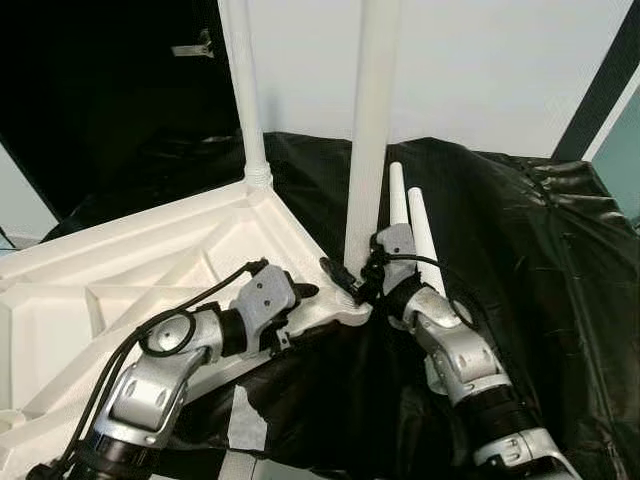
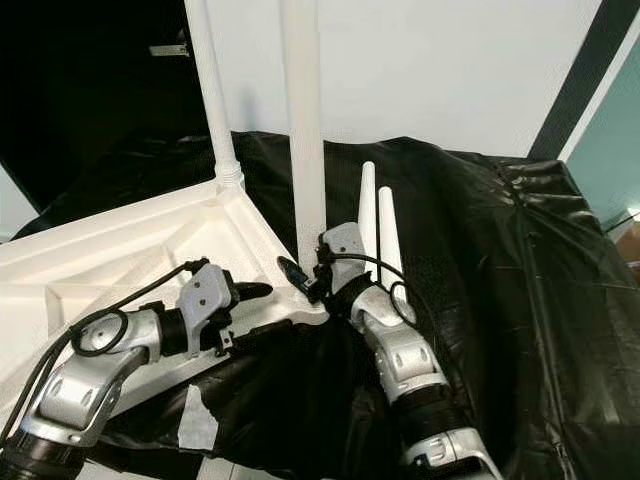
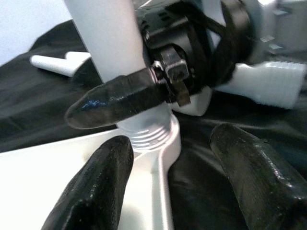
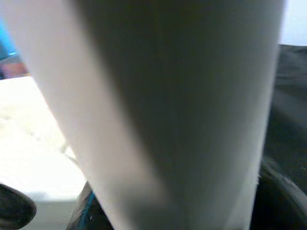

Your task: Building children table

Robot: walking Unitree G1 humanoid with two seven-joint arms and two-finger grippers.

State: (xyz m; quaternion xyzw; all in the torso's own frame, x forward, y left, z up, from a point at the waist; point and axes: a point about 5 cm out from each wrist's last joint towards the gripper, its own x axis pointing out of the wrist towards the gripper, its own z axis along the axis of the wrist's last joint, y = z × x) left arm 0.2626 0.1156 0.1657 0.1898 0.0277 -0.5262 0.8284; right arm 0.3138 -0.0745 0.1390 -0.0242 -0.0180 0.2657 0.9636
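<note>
Upright at the near corner of the upturned white plastic tabletop (image 1: 120,290), the white tapered leg (image 1: 368,140) sits clamped in the right hand (image 1: 352,277); the left hand (image 1: 300,292) gapes beside it. Cross-threading or tilting could jam it.

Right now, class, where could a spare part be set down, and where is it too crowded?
Free: the black cloth right of the two loose legs, and the upturned tabletop's ribbed underside left of the left claw. Crowded: the near corner, where the right claw grips the upright leg.
</note>
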